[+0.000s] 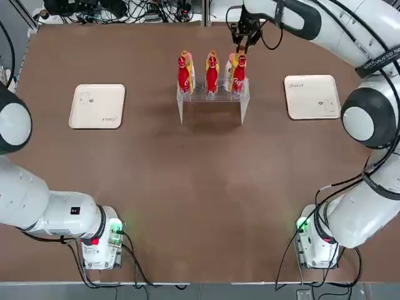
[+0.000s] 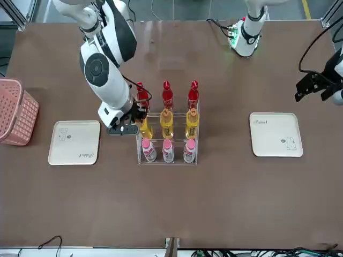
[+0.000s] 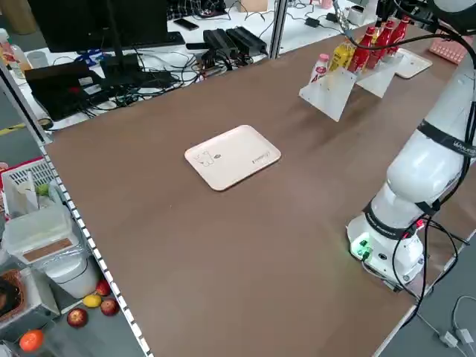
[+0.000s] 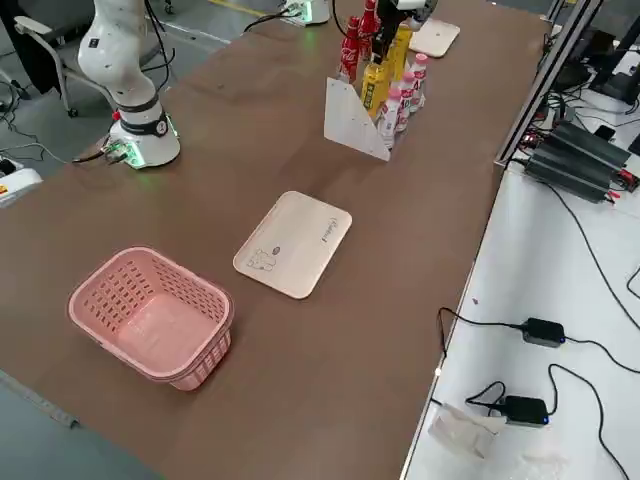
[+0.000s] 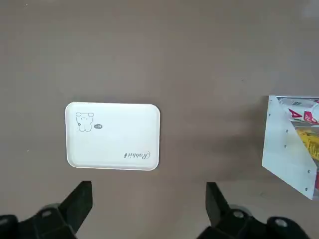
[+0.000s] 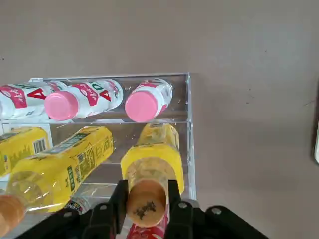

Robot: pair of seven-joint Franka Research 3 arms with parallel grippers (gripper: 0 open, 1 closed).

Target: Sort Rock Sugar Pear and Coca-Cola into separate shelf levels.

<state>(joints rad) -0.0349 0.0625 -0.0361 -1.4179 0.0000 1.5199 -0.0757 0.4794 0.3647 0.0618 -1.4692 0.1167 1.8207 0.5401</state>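
The clear shelf [image 1: 210,101] stands at the far middle of the table. Three red Coca-Cola bottles [image 1: 212,75] stand in its row nearest the robot. Behind them stand three yellow Rock Sugar Pear bottles [image 2: 166,123] in a lower row. My right gripper [image 2: 138,115] reaches over the shelf's right end and is opening around the orange cap [image 6: 146,203] of the end Rock Sugar Pear bottle [image 6: 153,157], which stands upright in its row. My left gripper [image 5: 149,209] hangs open over the table near the left tray, holding nothing.
Three pale bottles with pink caps [image 2: 168,151] fill the shelf's farthest row. A beige tray [image 1: 97,106] lies left of the shelf and another tray [image 1: 312,97] right of it. A pink basket [image 2: 16,112] sits at the table's right edge.
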